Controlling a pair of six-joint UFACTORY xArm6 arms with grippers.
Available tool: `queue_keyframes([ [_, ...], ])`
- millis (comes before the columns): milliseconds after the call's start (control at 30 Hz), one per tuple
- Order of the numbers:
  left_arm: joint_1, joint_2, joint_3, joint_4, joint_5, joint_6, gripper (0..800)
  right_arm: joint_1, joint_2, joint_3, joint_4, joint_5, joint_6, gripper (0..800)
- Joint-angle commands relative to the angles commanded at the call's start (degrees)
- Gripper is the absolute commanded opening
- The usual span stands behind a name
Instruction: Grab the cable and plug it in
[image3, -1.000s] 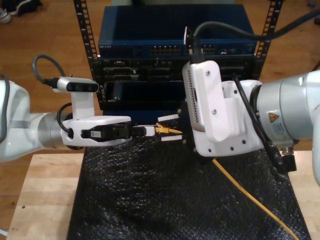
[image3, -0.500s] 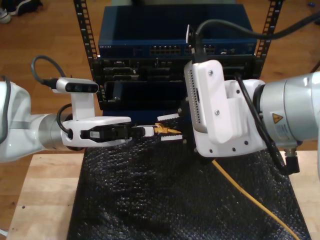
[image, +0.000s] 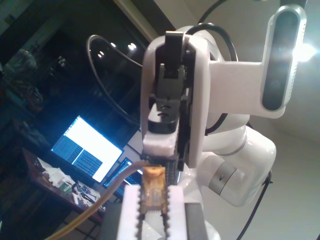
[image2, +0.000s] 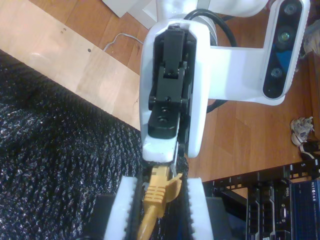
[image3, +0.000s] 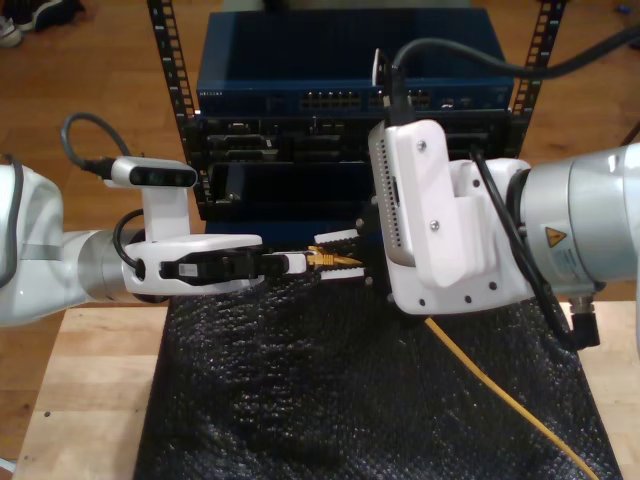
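Here we are mid-air above the black padded mat (image3: 300, 400) on the bench (image3: 90, 400), two arms nose to nose in front of the equipment rack (image3: 250, 150). The cable (image3: 500, 385) trails off toward the exterior view's lower right and rises to the meeting point, where its plug (image: 153, 187) sits between the two sets of fingers. My first end effector (image: 153, 192) has its toothed white pads pressed narrow against both sides of the clear plug, so that one looks like a real hold. My second end effector (image2: 161, 187) brackets the orange boot (image2: 159, 192) behind the plug, but dark slivers show beside it and I cannot tell whether it is clamped or just flanking. In both wrist views the opposite white fingertip is right up against the plug, at the boot end in the first and the nose in the second. I can't say which arm in the exterior view is which. Now the risks: this reads as a hand-off, and if one side lets go before the other has bitten properly, the plug drops to the mat or swings on the cable. A pinch on the latch tab could bend it. If the plug twists in the pads, it will arrive crooked at the ports (image3: 330, 100) on the blue unit and jam. The slack could also snag on the big white housing (image3: 440, 220).
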Motion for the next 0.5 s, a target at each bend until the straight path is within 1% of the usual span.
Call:
queue_keyframes([
  [267,-0.09,0.18,0.00,0.09,0.18,0.00,3,0.09,-0.53,0.00,0.00,0.00,0.00,204],
  [500,-0.18,0.18,0.00,0.09,0.53,0.00,3,0.26,-0.62,0.00,0.00,0.00,0.00,186],
])
